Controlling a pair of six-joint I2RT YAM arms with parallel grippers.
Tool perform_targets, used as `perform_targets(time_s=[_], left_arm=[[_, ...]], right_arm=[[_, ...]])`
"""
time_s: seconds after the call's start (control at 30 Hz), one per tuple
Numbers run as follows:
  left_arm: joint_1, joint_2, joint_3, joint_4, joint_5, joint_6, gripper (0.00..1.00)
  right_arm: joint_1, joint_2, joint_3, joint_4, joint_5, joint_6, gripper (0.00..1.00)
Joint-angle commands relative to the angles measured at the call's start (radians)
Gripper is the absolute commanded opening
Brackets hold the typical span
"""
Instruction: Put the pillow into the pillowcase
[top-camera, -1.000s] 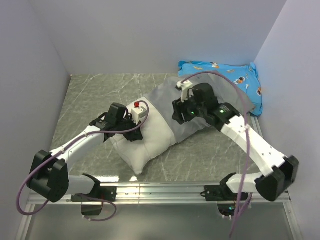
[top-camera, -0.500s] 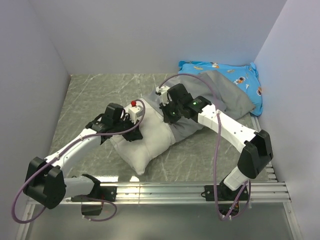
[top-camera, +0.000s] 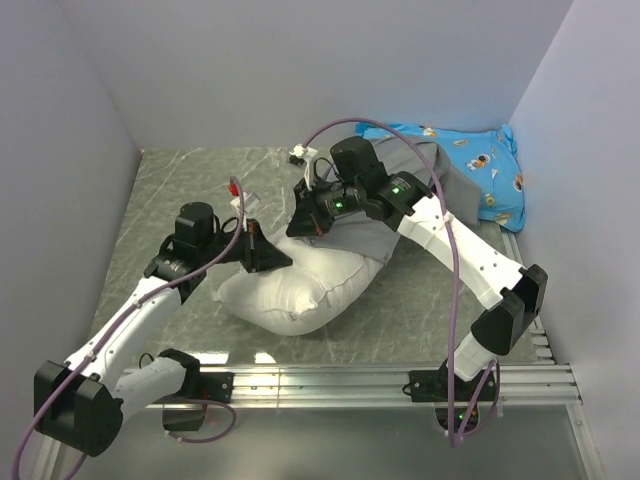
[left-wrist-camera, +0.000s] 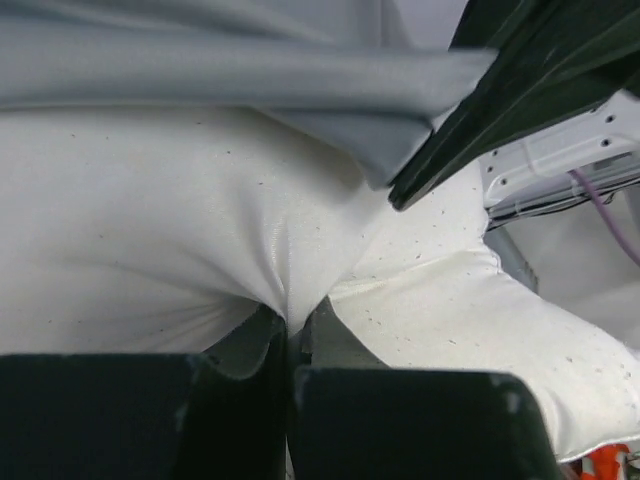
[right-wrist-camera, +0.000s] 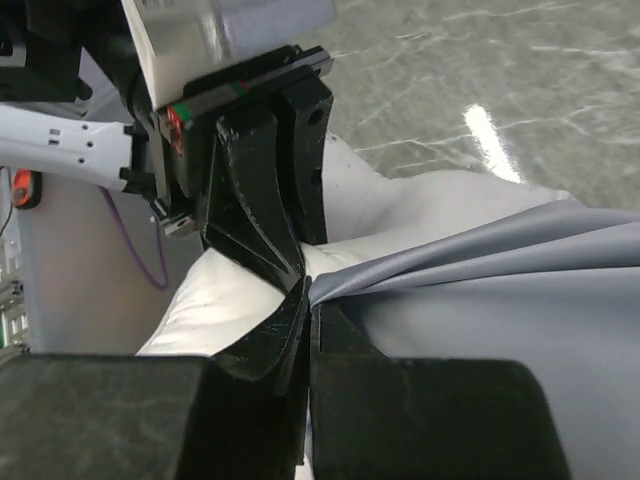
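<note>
right gripper (right-wrist-camera: 308, 295) now on pillowcase (right-wrist-camera: 500, 275)

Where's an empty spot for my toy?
Bare table back left, by the wall, and the front strip between pillow and right arm. Crowded middle: left gripper pinches pillow, right gripper pinches pillowcase; blue pillow fills back right.

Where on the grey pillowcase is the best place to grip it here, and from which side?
Pinch the pillowcase at the thin edge draped over the pillow, coming from above on the case's own side. It lies limp and flat, so probably only a gathered edge gives the fingers purchase. The right gripper is shut on just that edge; the left gripper pinches the pillow.
</note>
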Motion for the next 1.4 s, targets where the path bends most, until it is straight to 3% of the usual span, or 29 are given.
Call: perform_targets(time_s=[0.0, 0.1, 0.17, 0.27, 0.3, 0.33, 0.37, 0.47, 0.57, 0.63, 0.67, 0.7, 0.77, 0.8, 0.97, 1.0, 1.03, 1.17, 1.23, 1.37], left_arm=[[0.057, -0.002, -0.014, 0.27, 0.04, -0.141, 0.0], [0.109, 0.015, -0.079, 0.435, 0.085, -0.308, 0.0], [0.14, 0.032, -0.095, 0.535, 0.109, -0.41, 0.0], [0.233, 0.079, -0.101, 0.728, 0.166, -0.655, 0.0], [0.264, 0.095, -0.113, 0.767, 0.17, -0.797, 0.0], [0.27, 0.109, -0.131, 0.916, 0.175, -0.885, 0.0], [0.272, 0.138, -0.151, 0.957, 0.18, -0.965, 0.0], [0.23, 0.146, -0.154, 1.024, 0.187, -1.012, 0.0], [0.171, 0.132, -0.148, 0.973, 0.183, -0.998, 0.0], [0.18, 0.11, -0.106, 0.756, 0.166, -0.787, 0.0], [0.193, 0.083, -0.063, 0.396, 0.12, -0.633, 0.01], [0.228, 0.075, 0.012, 0.286, 0.086, -0.372, 0.03], [0.264, 0.089, 0.103, 0.131, 0.048, -0.158, 0.34], [0.27, 0.092, 0.141, -0.052, 0.052, 0.077, 0.53], [0.282, -0.006, 0.36, -0.493, -0.032, 0.736, 0.99], [0.282, -0.028, 0.381, -0.555, -0.041, 0.933, 0.99], [0.282, -0.052, 0.393, -0.697, -0.041, 1.031, 0.99], [0.263, -0.236, 0.279, -0.923, -0.092, 1.416, 0.99], [0.253, -0.354, 0.177, -0.875, -0.219, 1.499, 0.99], [0.253, -0.508, -0.141, -0.567, -0.418, 1.673, 0.99]], right_arm=[[0.047, -0.043, -0.01, 0.056, -0.218, 0.037, 0.0], [0.047, -0.093, -0.039, 0.122, -0.281, 0.1, 0.0], [0.05, -0.112, 0.029, 0.133, -0.362, 0.145, 0.0], [0.05, -0.112, 0.109, 0.164, -0.416, 0.2, 0.0], [0.047, -0.109, 0.128, 0.187, -0.433, 0.244, 0.0], [0.044, -0.107, 0.152, 0.208, -0.456, 0.273, 0.0], [0.042, -0.095, 0.163, 0.236, -0.5, 0.304, 0.0], [0.041, -0.066, 0.215, 0.268, -0.514, 0.327, 0.0], [0.022, -0.061, 0.234, 0.176, -0.446, 0.228, 0.0], [0.01, -0.072, 0.165, 0.132, -0.371, 0.171, 0.0], [0.001, -0.089, 0.128, 0.132, -0.323, 0.159, 0.0], [-0.024, -0.096, 0.088, 0.156, -0.242, 0.169, 0.0], [-0.054, -0.101, 0.002, 0.179, -0.208, 0.168, 0.0], [-0.088, -0.099, -0.034, 0.193, -0.158, 0.181, 0.0], [-0.185, -0.095, -0.124, 0.277, -0.131, 0.24, 0.0], [-0.197, -0.092, -0.144, 0.294, -0.122, 0.26, 0.0], [-0.214, -0.093, -0.154, 0.305, -0.137, 0.264, 0.0], [-0.216, -0.102, -0.194, 0.302, -0.137, 0.257, 0.0], [-0.216, -0.103, -0.204, 0.279, -0.14, 0.232, 0.0], [-0.214, -0.095, -0.216, 0.216, -0.151, 0.185, 0.0]])
